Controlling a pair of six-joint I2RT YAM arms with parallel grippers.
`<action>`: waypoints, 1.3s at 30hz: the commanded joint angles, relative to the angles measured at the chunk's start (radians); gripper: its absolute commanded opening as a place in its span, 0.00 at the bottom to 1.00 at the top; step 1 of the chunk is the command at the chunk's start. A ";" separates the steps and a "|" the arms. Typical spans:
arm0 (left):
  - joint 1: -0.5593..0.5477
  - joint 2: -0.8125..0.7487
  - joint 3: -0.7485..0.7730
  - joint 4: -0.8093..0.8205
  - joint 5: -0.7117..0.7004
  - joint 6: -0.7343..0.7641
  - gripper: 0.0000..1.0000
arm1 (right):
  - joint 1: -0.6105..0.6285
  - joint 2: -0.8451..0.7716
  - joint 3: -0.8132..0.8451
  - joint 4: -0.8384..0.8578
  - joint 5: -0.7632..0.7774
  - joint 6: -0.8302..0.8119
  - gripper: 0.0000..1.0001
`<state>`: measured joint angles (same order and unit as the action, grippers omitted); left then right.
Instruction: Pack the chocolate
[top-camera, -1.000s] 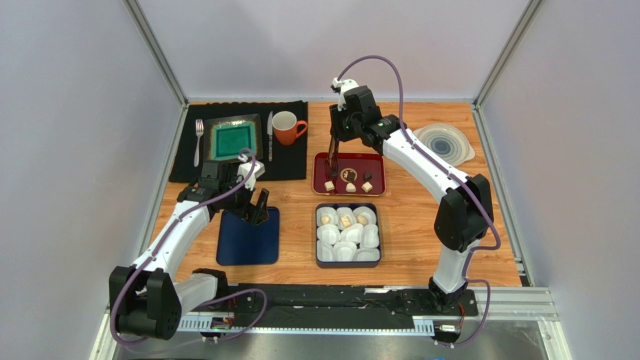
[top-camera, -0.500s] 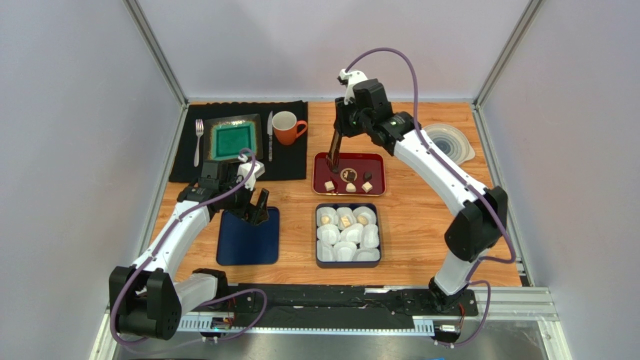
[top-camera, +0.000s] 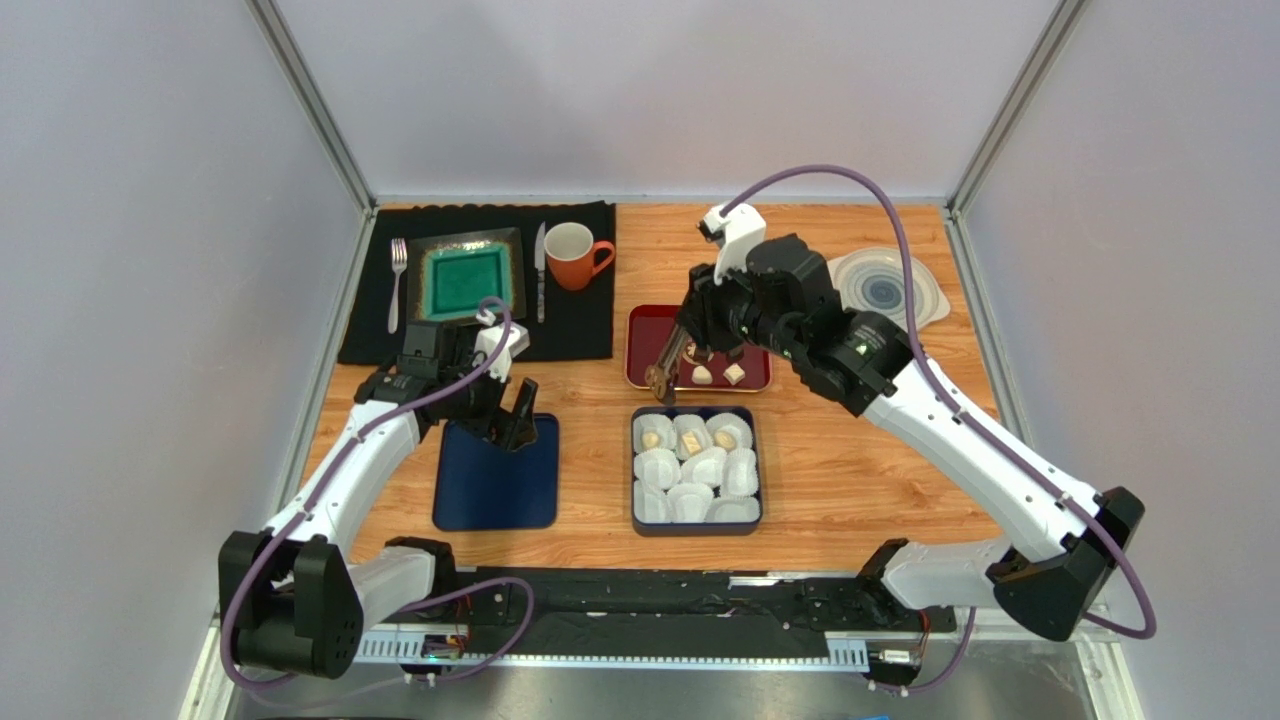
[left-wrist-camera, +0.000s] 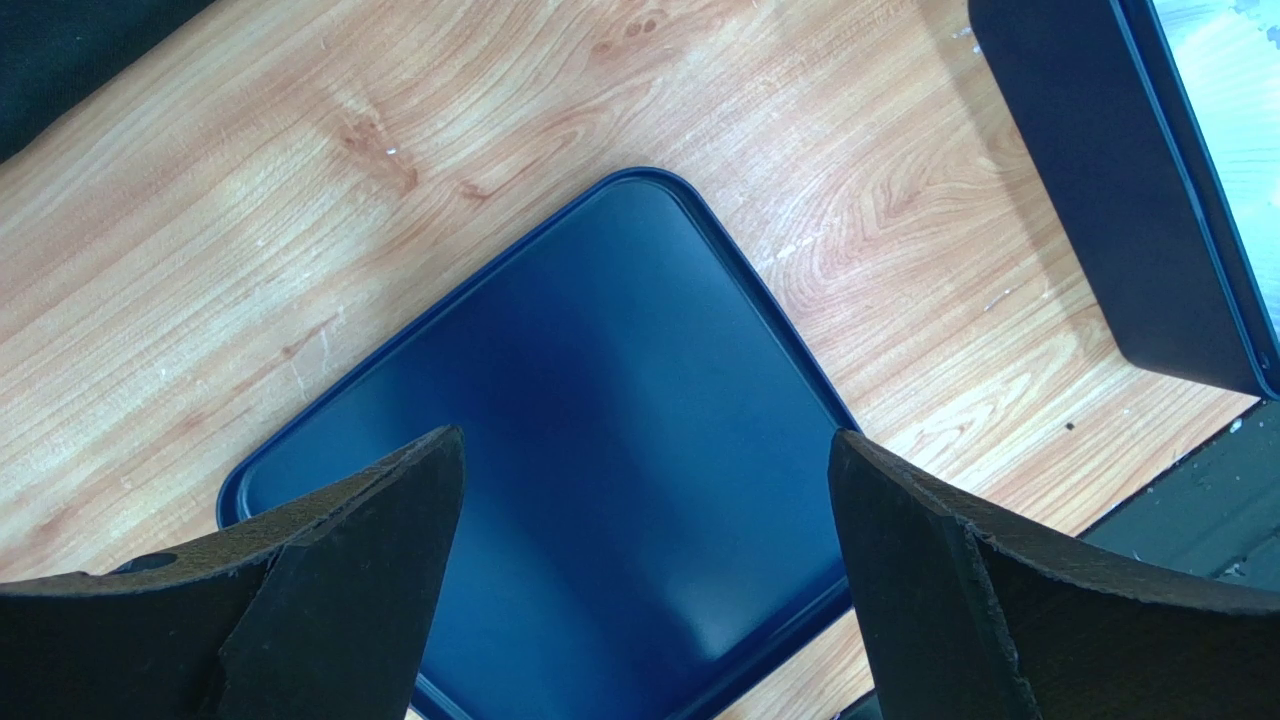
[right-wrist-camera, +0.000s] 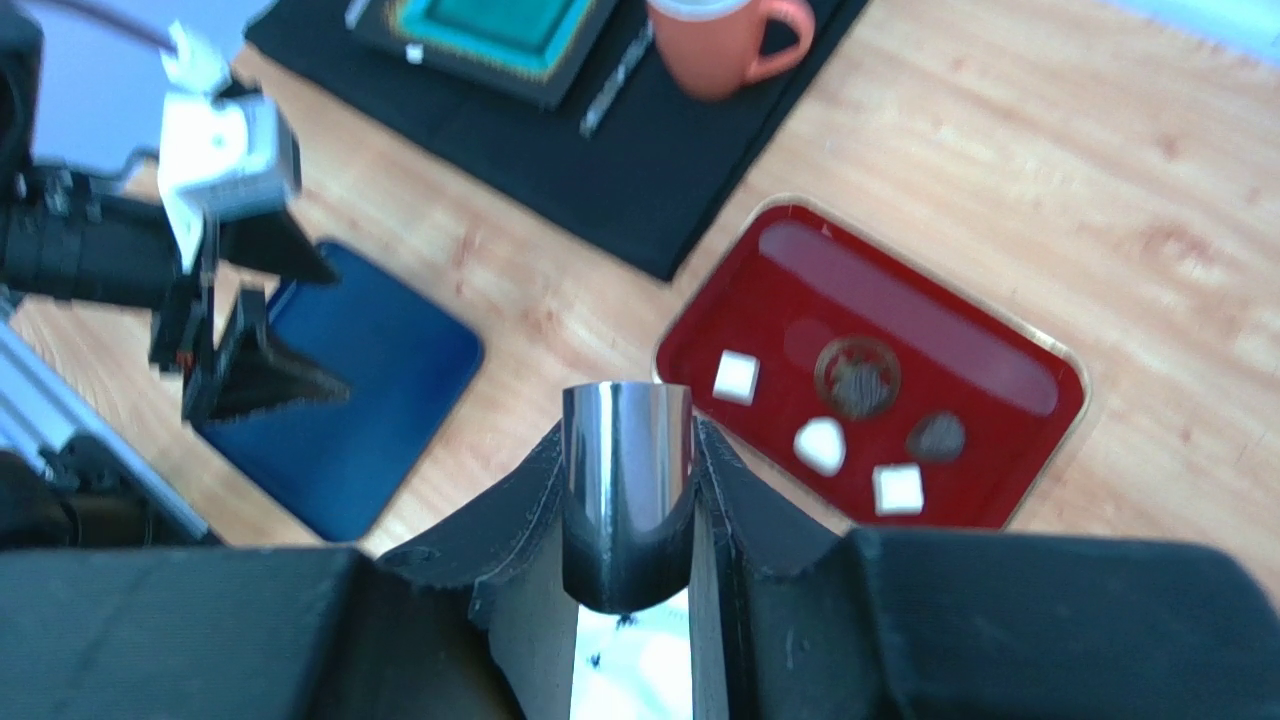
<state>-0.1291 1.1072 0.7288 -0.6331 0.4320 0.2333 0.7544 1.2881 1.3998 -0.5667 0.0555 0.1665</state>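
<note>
Chocolates lie on the red tray (top-camera: 643, 321), which also shows in the right wrist view (right-wrist-camera: 917, 308): three cream-white pieces (right-wrist-camera: 819, 444) and two dark ones (right-wrist-camera: 857, 375). The dark blue box (top-camera: 634, 477) holds white paper cups, and a few in its far row hold tan sweets (top-camera: 690, 443). My right gripper (top-camera: 700, 312) is shut on shiny metal tongs (right-wrist-camera: 627, 450). Their tip (top-camera: 661, 377) hangs over the tray's near-left corner; I cannot tell whether it holds anything. My left gripper (top-camera: 516, 419) is open and empty above the blue lid (left-wrist-camera: 601, 450).
A black mat (top-camera: 586, 323) at the back left carries a green square plate (top-camera: 469, 278), a fork (top-camera: 397, 278), a knife (top-camera: 540, 270) and an orange mug (top-camera: 571, 255). A clear round lid (top-camera: 890, 285) lies at the back right. Grey walls enclose the table.
My right arm has swung toward me and its elbow has moved out to the right. The tongs have tilted and their tip has moved to the tray's near-left corner. The left arm has not moved.
</note>
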 joint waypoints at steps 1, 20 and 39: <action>0.005 0.009 0.027 -0.004 -0.001 0.003 0.99 | 0.049 -0.090 -0.056 -0.001 0.052 0.053 0.04; 0.005 0.002 0.021 -0.002 0.010 -0.005 0.99 | 0.221 -0.148 -0.143 -0.045 0.133 0.128 0.05; 0.005 -0.006 0.032 -0.007 0.017 -0.006 0.99 | 0.232 -0.125 -0.177 -0.004 0.129 0.148 0.11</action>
<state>-0.1291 1.1168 0.7288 -0.6369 0.4332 0.2298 0.9798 1.1709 1.2114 -0.6369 0.1738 0.2996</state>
